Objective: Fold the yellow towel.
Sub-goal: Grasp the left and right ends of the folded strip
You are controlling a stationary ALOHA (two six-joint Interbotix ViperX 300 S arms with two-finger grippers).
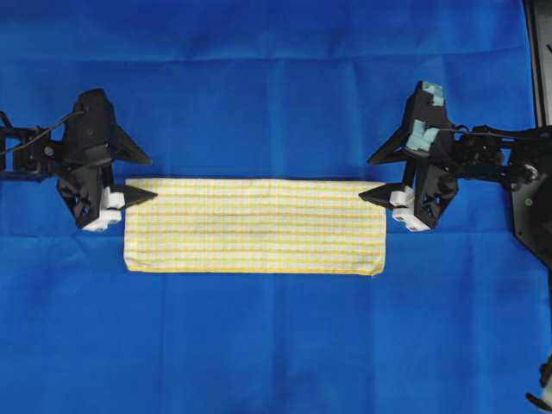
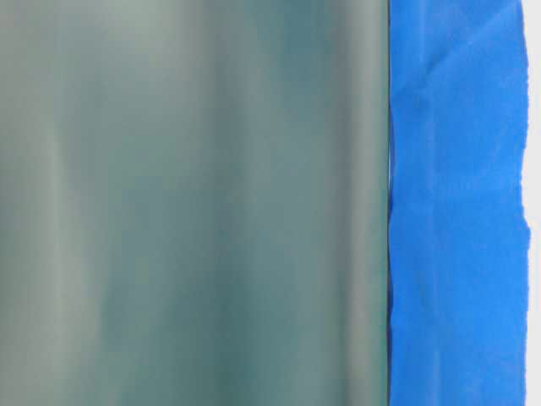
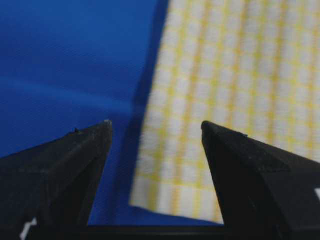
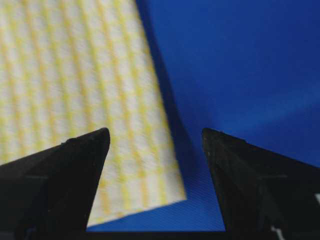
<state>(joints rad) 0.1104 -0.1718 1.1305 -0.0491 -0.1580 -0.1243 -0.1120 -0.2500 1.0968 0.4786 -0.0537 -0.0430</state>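
At the centre of the overhead view, the yellow towel (image 1: 255,226) lies flat on the blue sheet (image 1: 276,95) that covers the table, folded into a long band running from 9 o'clock to 3 o'clock, its hemmed long edge toward 6 o'clock. The left gripper (image 1: 138,178) sits at the towel's 9 o'clock end, its arm reaching in level from the left border and pointing toward 3 o'clock; its jaws stand spread, one finger tip over the towel's upper left corner and the other over bare sheet toward 12 o'clock, pinching nothing. The right gripper (image 1: 376,178) mirrors it at the 3 o'clock end, the arm coming in from the right border and pointing toward 9 o'clock, jaws likewise spread wide with one tip at the towel's upper right corner and the other above the sheet, nothing between them. In the left wrist view the black fingers (image 3: 65,170) frame a towel corner (image 3: 215,100) that lies below and ahead of the gap, toward 1 o'clock, with blue sheet at 10 o'clock. The right wrist view shows the reverse: towel (image 4: 70,75) toward 10 o'clock, sheet at 2 o'clock, the fingers (image 4: 255,175) apart. The table-level view is mostly a blurred grey-green surface, with a wrinkled strip of the blue sheet at 3 o'clock.
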